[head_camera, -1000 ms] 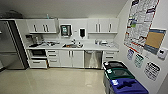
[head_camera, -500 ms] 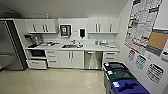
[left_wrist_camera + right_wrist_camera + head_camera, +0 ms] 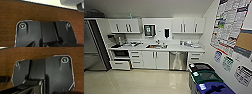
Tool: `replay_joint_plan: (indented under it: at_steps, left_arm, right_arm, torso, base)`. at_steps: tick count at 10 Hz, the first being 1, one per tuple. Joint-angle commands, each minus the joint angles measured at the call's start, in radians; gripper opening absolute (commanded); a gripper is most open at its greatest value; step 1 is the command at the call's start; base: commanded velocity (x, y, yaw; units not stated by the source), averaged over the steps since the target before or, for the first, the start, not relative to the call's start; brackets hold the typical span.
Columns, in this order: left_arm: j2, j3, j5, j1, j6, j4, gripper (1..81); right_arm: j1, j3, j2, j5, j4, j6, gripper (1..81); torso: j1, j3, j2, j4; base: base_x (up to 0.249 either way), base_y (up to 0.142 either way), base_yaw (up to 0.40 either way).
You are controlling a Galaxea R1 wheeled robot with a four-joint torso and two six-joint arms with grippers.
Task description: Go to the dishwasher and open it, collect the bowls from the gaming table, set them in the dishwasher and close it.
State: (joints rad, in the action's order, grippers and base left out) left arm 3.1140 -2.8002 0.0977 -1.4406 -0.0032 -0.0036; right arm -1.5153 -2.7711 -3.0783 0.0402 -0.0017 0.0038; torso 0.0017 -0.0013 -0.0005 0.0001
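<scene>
A small kitchenette with a pale glossy floor (image 3: 139, 81) fills the head view. Nearest, at the right wall, stand three bins (image 3: 206, 80) with black, green and blue lids, under posters (image 3: 231, 27). Farther on, a white bench (image 3: 159, 47) runs along the back wall, with a sink (image 3: 155, 46) near its middle. The dishwasher (image 3: 178, 60), steel-fronted and shut, sits under the bench between white cupboard doors and drawers. One low drawer (image 3: 121, 65) at the left stands pulled out. White wall cabinets (image 3: 125, 25) hang above. A steel fridge (image 3: 91, 46) is at far left. In both wrist views brown wood grain lies behind the robot's dark plate; whether either arm's fingers are apart or together I cannot tell.
</scene>
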Motion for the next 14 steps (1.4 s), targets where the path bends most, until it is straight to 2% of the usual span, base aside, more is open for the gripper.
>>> replay_joint_plan:
  at_steps: [1, 4, 14]
  left_arm:
    - [0.006, 0.002, -0.046, 0.059, 0.003, -0.004, 81.1]
    - [0.008, 0.002, -0.046, 0.058, 0.003, -0.004, 81.1]
    - [0.009, 0.002, -0.046, 0.058, 0.003, -0.003, 81.1]
  right_arm:
    - [0.051, 0.001, -0.003, -0.051, 0.006, -0.002, 81.1]
    - [0.049, 0.001, -0.001, -0.051, 0.006, -0.004, 81.1]
    - [0.049, 0.001, 0.004, -0.051, 0.006, -0.002, 81.1]
  torso:
    - [0.000, 0.000, 0.000, 0.000]
    - [0.000, 0.000, 0.000, 0.000]
    - [0.000, 0.000, 0.000, 0.000]
  base:
    - [0.079, 0.066, 0.000]
    - [0.085, 0.065, 0.000]
    - [0.111, 0.000, 0.000]
